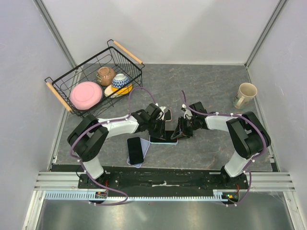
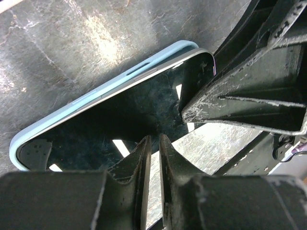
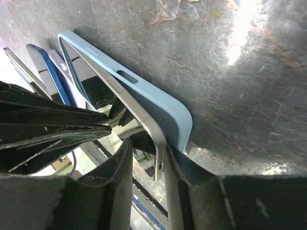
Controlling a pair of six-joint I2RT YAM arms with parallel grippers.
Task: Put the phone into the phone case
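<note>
Nearest the bases, a second phone (image 1: pixel 135 150) lies flat. At mid-table the arms cover the phone from above and only a sliver of case (image 1: pixel 165 141) shows. The right wrist view reveals more: the right gripper (image 3: pixel 151 151) is loosely around the phone's (image 3: pixel 136 112) silver end, which is lifted off the blue case while the far end meets it. In the left wrist view, the left gripper (image 2: pixel 154 143) has its fingers nearly together with nothing between them, tips at the dark screen. Farther back are a mug (image 1: pixel 245 95) and a basket (image 1: pixel 76 72).

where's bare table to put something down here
Far strip of table between the basket and the mug is bare; so is the near patch between the spare phone and the right arm. The centre is crowded: both arms meet over the phone and case.
</note>
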